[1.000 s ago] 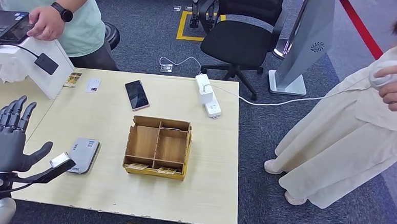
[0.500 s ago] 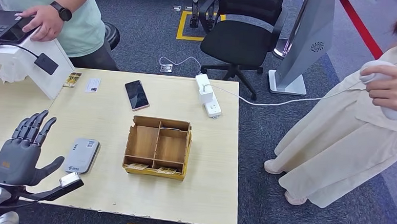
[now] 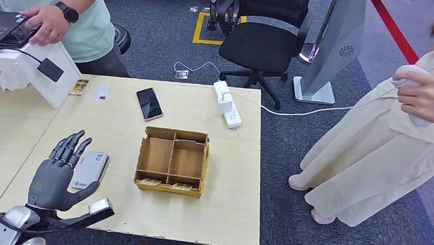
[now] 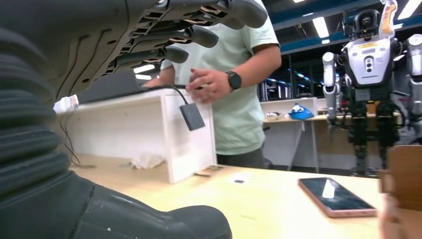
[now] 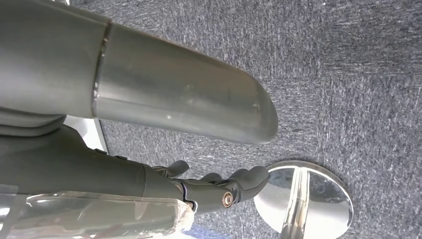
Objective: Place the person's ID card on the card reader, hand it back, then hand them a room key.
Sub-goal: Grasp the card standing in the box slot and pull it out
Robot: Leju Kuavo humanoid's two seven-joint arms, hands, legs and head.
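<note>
Fingers spread and empty — that is how I see my left hand [image 3: 61, 170] in the head view, raised over the near left part of the wooden table [image 3: 115, 207], with its fingertips at the far left corner of the grey card reader [image 3: 89, 169]. I take the divided cardboard box [image 3: 173, 160] in the middle of the table as my landmark: the reader lies flat just left of it, and the box's front slots hold a few yellowish cards [image 3: 151, 182]. Left and beyond the box, a white card [image 3: 101, 93] lies near the table's far edge, with a second patterned card [image 3: 80, 86] beside it against a white stand [image 3: 35, 71]. A person in a pale green shirt [image 3: 90, 31] rests a hand on a laptop [image 3: 6, 30] atop that stand. Beyond the box lies a dark phone [image 3: 149, 103] — face up — and further right a white power strip [image 3: 227, 103]. Well to the right of the box, off the table, a person in a cream dress [image 3: 370, 158] holds a white rounded object [image 3: 416, 82]. My right hand [image 5: 219, 186] hangs over grey carpet in its wrist view, fingers curled in, nothing visibly in them.
</note>
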